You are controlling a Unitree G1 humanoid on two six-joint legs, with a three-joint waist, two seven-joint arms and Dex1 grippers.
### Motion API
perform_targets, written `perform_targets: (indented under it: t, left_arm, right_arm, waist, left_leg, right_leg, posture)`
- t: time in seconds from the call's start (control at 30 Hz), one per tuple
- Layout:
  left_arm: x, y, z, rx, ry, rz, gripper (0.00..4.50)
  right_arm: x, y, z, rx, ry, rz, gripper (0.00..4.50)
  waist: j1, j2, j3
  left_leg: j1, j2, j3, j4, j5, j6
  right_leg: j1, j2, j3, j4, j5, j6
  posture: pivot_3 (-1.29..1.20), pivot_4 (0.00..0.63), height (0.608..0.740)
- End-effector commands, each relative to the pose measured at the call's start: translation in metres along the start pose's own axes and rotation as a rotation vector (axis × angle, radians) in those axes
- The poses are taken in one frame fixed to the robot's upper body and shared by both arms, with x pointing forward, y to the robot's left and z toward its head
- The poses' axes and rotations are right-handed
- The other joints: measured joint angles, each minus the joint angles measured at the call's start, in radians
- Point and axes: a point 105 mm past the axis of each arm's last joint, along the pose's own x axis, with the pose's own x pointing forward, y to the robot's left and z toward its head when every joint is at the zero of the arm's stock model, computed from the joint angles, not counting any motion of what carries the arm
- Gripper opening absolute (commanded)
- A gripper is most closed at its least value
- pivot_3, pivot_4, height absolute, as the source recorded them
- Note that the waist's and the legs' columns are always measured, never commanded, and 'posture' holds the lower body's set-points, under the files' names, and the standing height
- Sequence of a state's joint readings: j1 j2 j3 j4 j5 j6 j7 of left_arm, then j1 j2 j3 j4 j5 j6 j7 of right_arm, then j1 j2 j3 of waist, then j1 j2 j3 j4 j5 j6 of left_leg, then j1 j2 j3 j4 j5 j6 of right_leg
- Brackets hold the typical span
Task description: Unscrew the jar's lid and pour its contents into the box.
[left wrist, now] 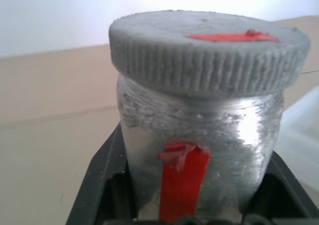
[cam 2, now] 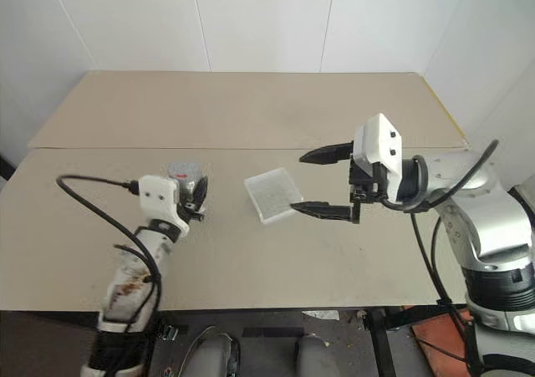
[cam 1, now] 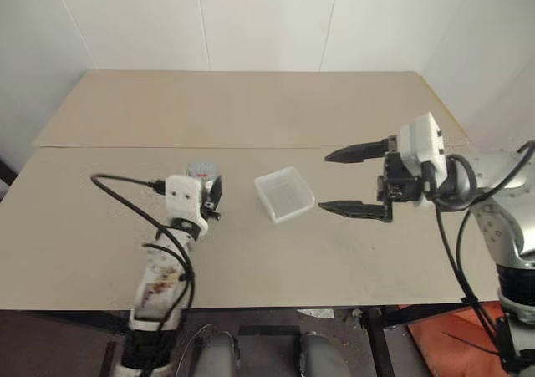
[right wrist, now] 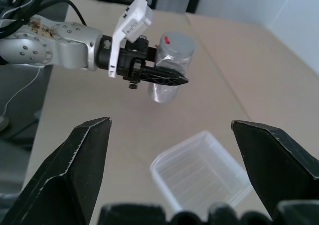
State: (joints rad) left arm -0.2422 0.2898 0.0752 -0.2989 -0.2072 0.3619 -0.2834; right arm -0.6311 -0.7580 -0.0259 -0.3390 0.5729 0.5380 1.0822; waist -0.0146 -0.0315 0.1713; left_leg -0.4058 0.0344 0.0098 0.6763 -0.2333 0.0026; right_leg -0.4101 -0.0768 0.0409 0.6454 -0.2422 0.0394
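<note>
You've got one jar (left wrist: 199,140), upright, lid (left wrist: 209,50) on, clamped in left gripper (cam 1: 211,195). One box (cam 1: 284,194) beside it. Right gripper (cam 1: 349,180) wide.

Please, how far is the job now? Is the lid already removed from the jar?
Not yet. Done: the left gripper is shut on the jar, lifted off the table. In hand: the right gripper is open, fingers pointing toward the jar. Left: the lid is on, so unscrewing and pouring into the box remain.

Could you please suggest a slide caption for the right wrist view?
Open right gripper above the clear box, facing the left gripper holding the lidded jar.
</note>
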Motion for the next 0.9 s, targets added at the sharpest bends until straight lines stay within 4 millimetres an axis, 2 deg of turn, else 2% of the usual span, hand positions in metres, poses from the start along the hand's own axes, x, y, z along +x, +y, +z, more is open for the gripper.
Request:
perform_targets:
  t: [0.03, 0.1, 0.23, 0.4, 0.57, 0.9]
  left_arm:
    - [-0.001, 0.0, 0.044, -0.068, -0.091, -0.246, 1.92]
    - [-0.004, 0.0, 0.053, -0.083, -0.071, -0.427, 1.92]
    - [-0.011, -0.001, 0.059, -0.06, -0.007, -0.716, 1.92]
    - [-0.012, -0.007, 0.06, 0.034, -0.012, -0.959, 1.92]
    - [0.005, -0.015, 0.064, 0.039, -0.078, -1.004, 1.92]
    - [0.01, -0.026, 0.067, 0.026, -0.132, -1.063, 1.92]
  right_arm:
    - [0.017, -0.005, 0.016, -0.003, -0.058, -0.036, 4.5]
    - [0.032, -0.007, 0.022, 0.017, -0.094, -0.042, 4.5]
    - [0.06, -0.008, 0.033, 0.051, -0.134, -0.048, 4.5]
    - [0.093, -0.008, 0.045, 0.103, -0.16, -0.058, 4.5]
    - [0.109, -0.008, 0.047, 0.144, -0.134, -0.076, 4.5]
    - [0.12, -0.01, 0.043, 0.162, -0.104, -0.089, 4.5]
  waist:
    - [-0.003, 0.0, 0.0]
    - [-0.003, 0.0, 0.0]
    - [-0.003, 0.001, 0.0]
    - [0.001, 0.001, 0.0]
    - [0.003, 0.001, 0.0]
    - [-0.008, 0.001, 0.0]
  left_leg:
    - [0.0, 0.0, 0.0, 0.0, 0.0, 0.0]
    - [0.0, 0.0, 0.0, -0.001, 0.0, 0.0]
    - [-0.002, 0.0, 0.0, -0.001, 0.0, 0.0]
    - [-0.005, 0.0, 0.001, -0.001, 0.0, 0.0]
    - [-0.011, 0.0, 0.001, 0.0, 0.0, 0.0]
    - [-0.012, 0.001, 0.0, 0.0, 0.0, 0.0]
  right_leg:
    - [0.0, 0.0, 0.0, 0.0, 0.0, 0.0]
    - [0.0, 0.0, 0.0, -0.001, 0.0, 0.0]
    - [-0.003, 0.0, 0.0, -0.001, 0.0, 0.0]
    - [-0.007, 0.0, 0.0, 0.001, 0.0, 0.0]
    - [-0.012, 0.0, -0.001, 0.001, 0.0, 0.0]
    - [-0.013, 0.001, 0.0, 0.002, 0.0, 0.0]
  posture:
    - [0.0, 0.15, 0.74]
    - [0.0, 0.15, 0.74]
    - [0.0, 0.15, 0.74]
    - [0.0, 0.15, 0.74]
    - [0.0, 0.15, 0.74]
    - [0.0, 0.15, 0.74]
